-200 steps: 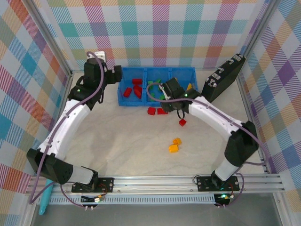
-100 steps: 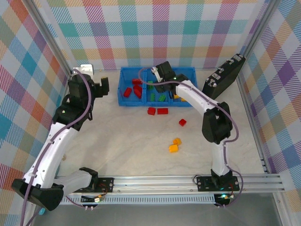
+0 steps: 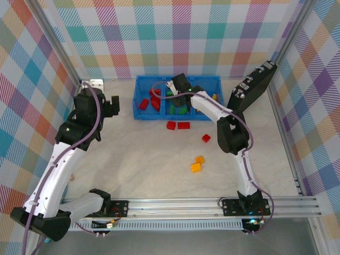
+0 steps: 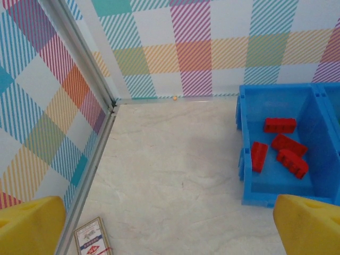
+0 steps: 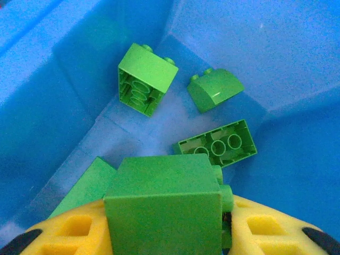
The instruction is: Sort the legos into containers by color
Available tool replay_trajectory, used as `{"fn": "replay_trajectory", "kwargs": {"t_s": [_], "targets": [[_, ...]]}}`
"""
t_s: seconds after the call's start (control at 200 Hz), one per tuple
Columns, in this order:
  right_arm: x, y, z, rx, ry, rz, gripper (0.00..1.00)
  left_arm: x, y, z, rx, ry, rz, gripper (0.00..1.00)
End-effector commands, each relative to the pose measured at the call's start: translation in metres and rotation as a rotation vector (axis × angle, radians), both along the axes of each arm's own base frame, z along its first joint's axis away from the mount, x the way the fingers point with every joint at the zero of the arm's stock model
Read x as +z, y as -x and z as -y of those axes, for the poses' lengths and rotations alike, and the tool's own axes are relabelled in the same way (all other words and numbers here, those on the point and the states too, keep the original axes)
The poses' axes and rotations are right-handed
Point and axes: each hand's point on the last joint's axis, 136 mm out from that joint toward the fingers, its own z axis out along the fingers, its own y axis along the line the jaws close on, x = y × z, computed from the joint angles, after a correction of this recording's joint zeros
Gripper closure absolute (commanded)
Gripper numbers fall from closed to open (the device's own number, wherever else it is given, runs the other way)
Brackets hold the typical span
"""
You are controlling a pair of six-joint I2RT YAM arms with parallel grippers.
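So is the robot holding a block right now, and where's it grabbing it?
Yes. The right tool pinches a green lego by its two opposite sides, over the blue tray. The left tool is open and empty.

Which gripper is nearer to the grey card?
Left. The left gripper hovers just right of the card; the right gripper is farther off, over the tray's middle compartment, holding a green brick.

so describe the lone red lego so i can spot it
Find the blue tray at the back of the table. Two red legos lie side by side just before it; the lone red lego sits apart to their right, between them and the orange pair.
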Motion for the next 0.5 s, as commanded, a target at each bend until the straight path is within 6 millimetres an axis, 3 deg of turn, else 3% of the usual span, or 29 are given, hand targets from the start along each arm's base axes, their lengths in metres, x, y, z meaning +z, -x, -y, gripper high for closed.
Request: {"fn": "replay_trajectory", "kwargs": {"t_s": [0.0,0.215,0.495], "targets": [[0.024,-0.007,-0.007,0.028,-0.025,0.06,0.55,0.009,0.008,-0.003,0.006,0.034,0.001,0.0],[0.043,-0.001,-0.007,0.048,-0.046,0.074,0.43,-0.03,0.013,0.0,0.044,0.012,-0.186,0.0],[0.07,0.007,-0.001,0.062,-0.053,0.095,0.31,-0.051,0.029,0.023,-0.015,0.083,-0.238,0.0]]}}
